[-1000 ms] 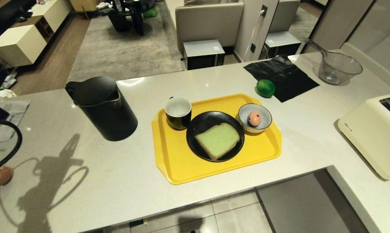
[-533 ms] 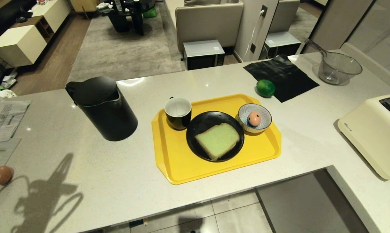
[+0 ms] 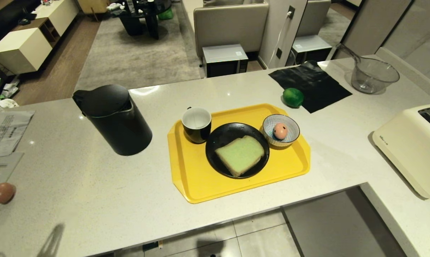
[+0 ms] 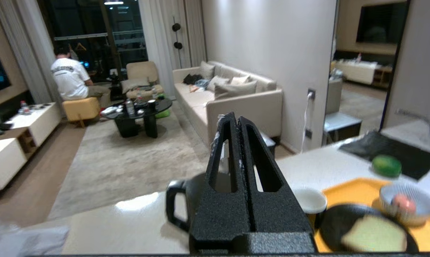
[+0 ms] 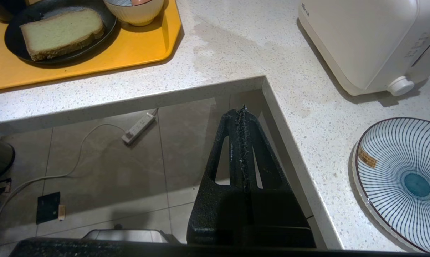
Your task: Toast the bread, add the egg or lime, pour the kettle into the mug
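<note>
Landmark: yellow tray [image 3: 200,185]. On it, the bread [image 3: 240,155] lies on the black plate [image 3: 218,137], the egg [image 3: 280,130] in the striped bowl [image 3: 289,123], the mug [image 3: 196,124] at the far-left corner. Kettle [image 3: 113,117] stands left of the tray, lime [image 3: 293,97] beyond it. Left gripper [image 4: 237,123] and right gripper [image 5: 242,114] are both closed and empty. Judged: task appears complete or pouring is pending; next, check the mug.

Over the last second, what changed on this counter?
The dark looped thing at the counter's left edge left the head view, and its shadow slid off toward the near left corner. Nothing was grasped or released. The kettle, mug, bread, egg and lime stayed put.
</note>
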Available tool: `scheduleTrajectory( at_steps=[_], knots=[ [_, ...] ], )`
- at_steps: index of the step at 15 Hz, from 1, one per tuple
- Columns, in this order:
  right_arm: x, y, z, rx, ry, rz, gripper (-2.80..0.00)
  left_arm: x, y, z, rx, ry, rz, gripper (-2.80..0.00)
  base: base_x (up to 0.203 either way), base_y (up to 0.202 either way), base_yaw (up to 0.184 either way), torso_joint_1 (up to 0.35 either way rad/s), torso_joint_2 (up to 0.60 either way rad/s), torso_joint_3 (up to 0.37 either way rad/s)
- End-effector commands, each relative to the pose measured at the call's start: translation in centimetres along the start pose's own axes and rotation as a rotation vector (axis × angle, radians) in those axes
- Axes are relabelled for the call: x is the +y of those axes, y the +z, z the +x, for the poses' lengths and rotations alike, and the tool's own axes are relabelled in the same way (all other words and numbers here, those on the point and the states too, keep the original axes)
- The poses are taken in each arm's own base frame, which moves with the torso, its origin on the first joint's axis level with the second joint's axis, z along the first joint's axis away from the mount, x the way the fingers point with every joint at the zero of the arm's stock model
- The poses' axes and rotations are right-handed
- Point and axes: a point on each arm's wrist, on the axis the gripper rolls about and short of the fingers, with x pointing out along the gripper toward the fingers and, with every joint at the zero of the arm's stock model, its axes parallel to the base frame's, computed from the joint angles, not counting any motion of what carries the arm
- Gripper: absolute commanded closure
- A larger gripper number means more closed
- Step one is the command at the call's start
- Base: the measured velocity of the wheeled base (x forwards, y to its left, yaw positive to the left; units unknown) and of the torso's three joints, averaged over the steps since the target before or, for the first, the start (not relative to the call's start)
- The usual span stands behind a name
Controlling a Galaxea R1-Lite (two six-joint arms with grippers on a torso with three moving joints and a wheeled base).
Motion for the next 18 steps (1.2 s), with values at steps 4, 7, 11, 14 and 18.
scheduleTrajectory(
  at_steps=[4, 7, 11, 14, 18],
  knots=[
    [0.0, -0.8, 0.2, 0.028, -0.002, 0.0, 0.0, -0.9, -1.4, -8.1, 0.121, -0.003, 0.037, 0.0, 0.0, 0.0, 0.0, 0.0, 0.0, 0.0],
    [0.0, -0.8, 0.2, 0.028, -0.002, 0.0, 0.0, -1.1, -6.4, -8.2, 0.274, -0.011, 0.03, 0.0, 0.0, 0.0, 0.0, 0.0, 0.0, 0.0],
    [0.0, -0.8, 0.2, 0.028, -0.002, 0.0, 0.0, -1.4, -12.2, -9.5, 0.42, 0.034, 0.043, 0.0, 0.0, 0.0, 0.0, 0.0, 0.0, 0.0],
    [0.0, -0.8, 0.2, 0.028, -0.002, 0.0, 0.0, -1.6, -14.0, -10.5, 0.633, 0.06, 0.04, 0.0, 0.0, 0.0, 0.0, 0.0, 0.0, 0.0],
    [0.0, -0.8, 0.2, 0.028, -0.002, 0.0, 0.0, -1.7, -14.7, -11.1, 0.733, 0.022, 0.036, 0.0, 0.0, 0.0, 0.0, 0.0, 0.0, 0.0]
  ],
)
